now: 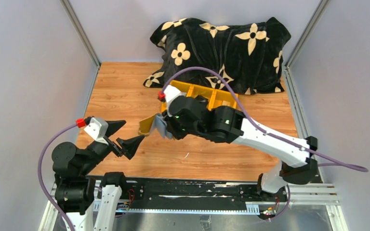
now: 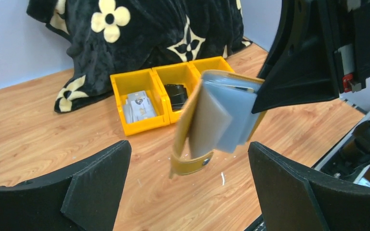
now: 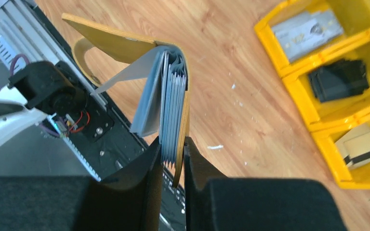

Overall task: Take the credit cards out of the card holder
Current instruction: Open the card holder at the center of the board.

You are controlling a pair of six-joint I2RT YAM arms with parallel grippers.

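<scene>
The right gripper [image 3: 172, 147] clamps the open card holder [image 3: 118, 43] aloft. The left gripper [image 2: 189, 149], spread wide, must next pinch the holder's free cover.

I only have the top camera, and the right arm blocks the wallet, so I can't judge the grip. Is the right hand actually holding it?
Observer: Yes. The right hand is shut on one edge of the card holder, pinching a cover and its grey sleeves.
Operator: Is it open or snapped shut?
Observer: Open; the snap tab hangs loose.
Operator: Anything in the bin yet?
Observer: Pale cards lie in one end compartment of the yellow bin.
</scene>
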